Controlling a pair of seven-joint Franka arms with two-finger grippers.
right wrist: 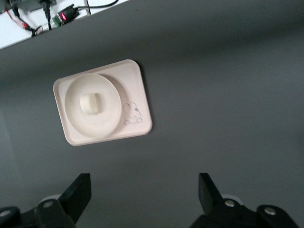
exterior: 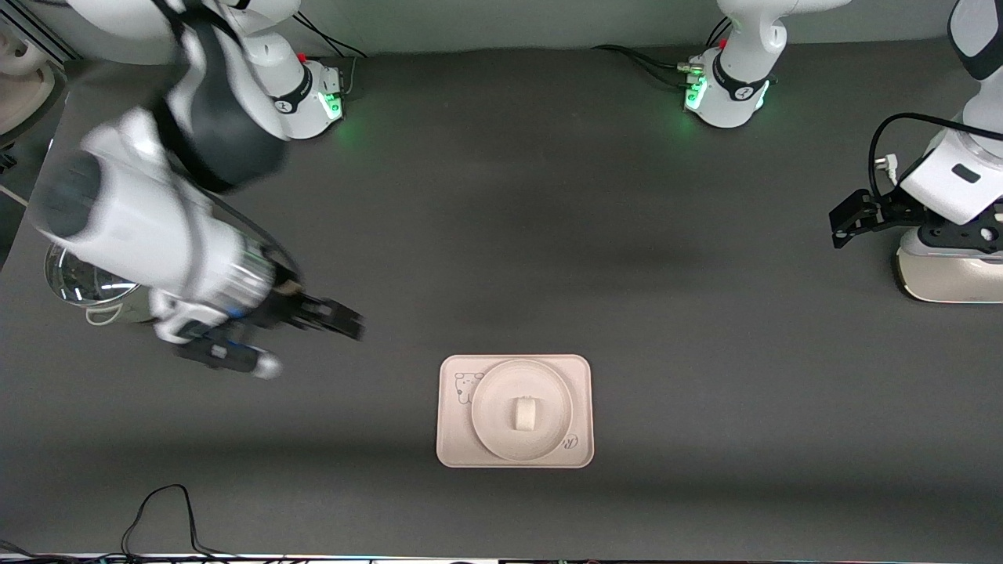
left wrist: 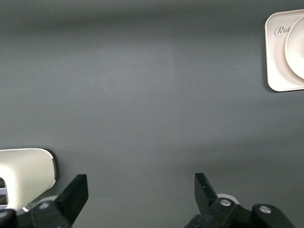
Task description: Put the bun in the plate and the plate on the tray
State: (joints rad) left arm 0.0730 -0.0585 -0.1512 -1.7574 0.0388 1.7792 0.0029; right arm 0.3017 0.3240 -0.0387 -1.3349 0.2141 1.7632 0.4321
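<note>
The bun (exterior: 523, 413) lies in the middle of the round plate (exterior: 494, 427), and the plate sits on the rectangular tray (exterior: 454, 442) near the front camera's edge of the table. My right gripper (exterior: 349, 321) is open and empty over bare table, beside the tray toward the right arm's end. Its wrist view shows the bun (right wrist: 91, 103), plate (right wrist: 78, 121) and tray (right wrist: 137, 85) ahead of its open gripper (right wrist: 145, 190). My left gripper (exterior: 842, 227) is open and empty, waiting at the left arm's end. Its wrist view (left wrist: 141, 190) shows a corner of the tray (left wrist: 275, 66) and the plate's edge (left wrist: 297, 45).
A white pot (exterior: 78, 282) with a glass lid stands at the right arm's end, partly hidden by that arm. A cream-white appliance (exterior: 948, 274) sits under the left arm and shows in the left wrist view (left wrist: 23, 173). A black cable (exterior: 164, 509) lies at the table's front edge.
</note>
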